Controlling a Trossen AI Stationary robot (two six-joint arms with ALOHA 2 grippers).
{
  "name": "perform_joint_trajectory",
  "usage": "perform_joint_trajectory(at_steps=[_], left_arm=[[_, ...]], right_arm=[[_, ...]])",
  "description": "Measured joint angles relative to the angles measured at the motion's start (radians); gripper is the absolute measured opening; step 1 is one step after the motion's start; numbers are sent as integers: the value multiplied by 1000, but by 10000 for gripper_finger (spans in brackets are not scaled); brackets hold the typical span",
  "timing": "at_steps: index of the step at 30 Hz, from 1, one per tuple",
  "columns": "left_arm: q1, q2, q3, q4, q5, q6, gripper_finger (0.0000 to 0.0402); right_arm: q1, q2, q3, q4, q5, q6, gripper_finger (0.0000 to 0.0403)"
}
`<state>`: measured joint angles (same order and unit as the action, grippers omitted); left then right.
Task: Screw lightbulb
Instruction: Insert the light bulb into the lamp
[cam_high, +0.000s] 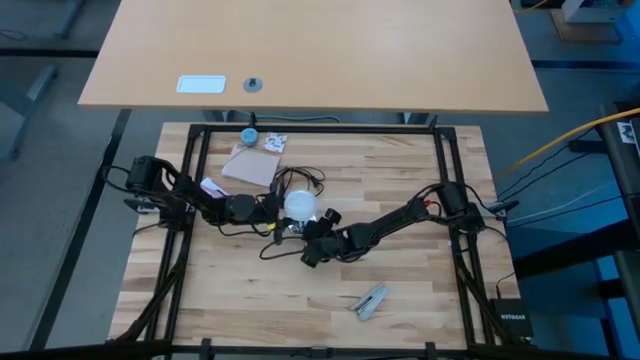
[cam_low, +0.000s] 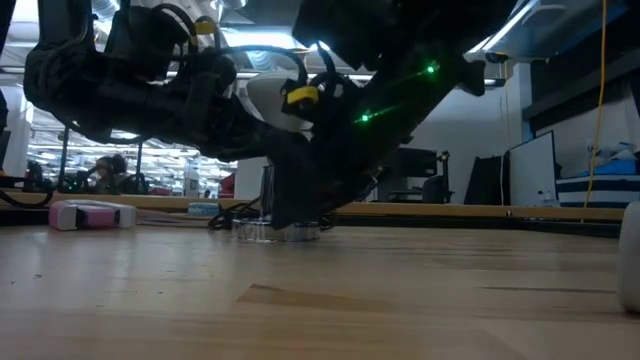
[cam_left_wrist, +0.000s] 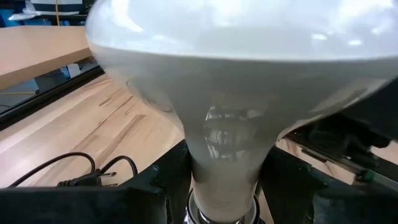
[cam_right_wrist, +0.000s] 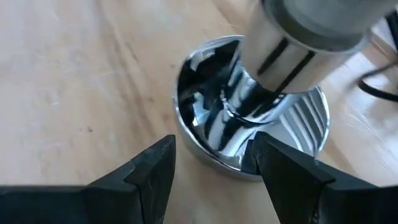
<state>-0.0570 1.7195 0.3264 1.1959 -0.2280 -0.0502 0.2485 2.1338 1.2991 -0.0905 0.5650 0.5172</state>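
Observation:
The lightbulb is frosted white and stands upright, globe up, near the table's middle. My left gripper reaches in from the left and is shut on it. Below the bulb, a shiny silver disc lies flat on the wood with a chrome stem rising from its centre. In the right wrist view the bulb's grey lower end sits on top of that stem. My right gripper comes slanting down from the right and is open. Its fingertips stand at the disc's near rim; whether they touch it, I cannot tell. My left gripper pinches the bulb's narrow neck, just below the globe, between its two fingers. The fingers come in about level from the table's left side. The bulb stands upright in the hold with the globe above the fingers and a chrome ring below them.
A black cord loops behind the bulb. A cardboard piece and a blue cap lie at the far left. A pink-and-white object lies by the left arm and a grey tool near the front. Black frame rails border the table.

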Motion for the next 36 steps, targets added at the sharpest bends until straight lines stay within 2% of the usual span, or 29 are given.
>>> perform_joint_trajectory(at_steps=[7,21,29,36], left_arm=[[-2,0,0,5,8,-2,156],[12,0,0,15,0,7,156],[46,0,0,16,24,5,156],[72,0,2,15,37,2,156]], right_arm=[[-4,-2,3,-117,52,135,225],[-41,5,-5,-154,182,140,225],[-41,-10,-6,-162,177,130,225],[20,-106,-1,-181,185,101,225]])
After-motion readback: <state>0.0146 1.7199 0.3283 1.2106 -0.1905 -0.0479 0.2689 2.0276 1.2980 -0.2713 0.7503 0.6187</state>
